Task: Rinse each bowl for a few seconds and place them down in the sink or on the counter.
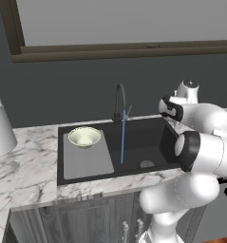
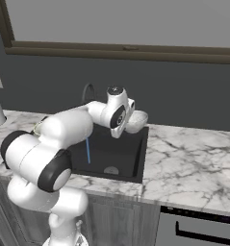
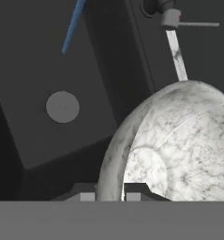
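bowls here sit in two spots: one cream bowl (image 1: pixel 84 136) rests upright, mouth up, on the grey drainboard (image 1: pixel 89 159) at the left of the sink (image 1: pixel 148 137), while a marbled bowl (image 3: pixel 179 140) is pinched by its rim between the narrowed fingers of the gripper (image 3: pixel 109 193). in the right base view this held bowl (image 2: pixel 136 121) hangs over the sink's right edge by the counter (image 2: pixel 193 158), likely coming away from the blue stream (image 1: pixel 122 142) to be set down. it is tipped on edge, its mouth facing sideways toward the right of the hand view, so water would drain.

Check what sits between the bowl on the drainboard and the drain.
Left base view: the water stream falls from the faucet between the bowl on the drainboard and the drain. Otherwise bare black sink floor.
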Controlling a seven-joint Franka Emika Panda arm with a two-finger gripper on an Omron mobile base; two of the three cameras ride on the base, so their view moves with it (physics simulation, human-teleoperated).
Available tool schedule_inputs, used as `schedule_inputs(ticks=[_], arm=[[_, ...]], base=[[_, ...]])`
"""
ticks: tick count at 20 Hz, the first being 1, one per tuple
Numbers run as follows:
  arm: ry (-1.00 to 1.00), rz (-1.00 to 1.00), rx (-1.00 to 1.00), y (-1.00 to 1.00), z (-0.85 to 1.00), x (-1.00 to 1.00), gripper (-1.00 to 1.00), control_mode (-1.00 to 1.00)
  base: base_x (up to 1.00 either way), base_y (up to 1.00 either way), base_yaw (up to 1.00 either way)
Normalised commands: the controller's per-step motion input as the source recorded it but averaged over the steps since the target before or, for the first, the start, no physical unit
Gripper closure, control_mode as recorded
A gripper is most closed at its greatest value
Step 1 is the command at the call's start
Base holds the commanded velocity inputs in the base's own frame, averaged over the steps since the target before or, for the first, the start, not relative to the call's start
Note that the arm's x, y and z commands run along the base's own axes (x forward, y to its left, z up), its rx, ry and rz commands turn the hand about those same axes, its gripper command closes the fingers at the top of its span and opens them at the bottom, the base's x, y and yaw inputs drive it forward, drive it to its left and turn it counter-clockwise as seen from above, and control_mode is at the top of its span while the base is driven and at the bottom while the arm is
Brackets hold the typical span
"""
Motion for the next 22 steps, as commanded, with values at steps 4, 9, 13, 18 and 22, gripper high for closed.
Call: schedule_inputs(ticks=[4, 9, 13, 18, 22], arm=[[0.00, -0.11, 0.00, -0.31, 0.09, -0.11, 1.00, -1.00], [0.00, -0.13, 0.00, -0.27, 0.00, -0.10, 1.00, -1.00], [0.00, -0.14, 0.00, -0.25, -0.01, -0.08, 1.00, -1.00], [0.02, -0.14, 0.00, -0.24, -0.14, -0.06, 1.00, -1.00], [0.04, -0.13, 0.00, -0.18, -0.24, 0.00, 1.00, -1.00]], base=[[0.00, 0.00, 0.00], [0.00, 0.00, 0.00], [0.00, 0.00, 0.00], [0.00, 0.00, 0.00], [0.00, 0.00, 0.00]])
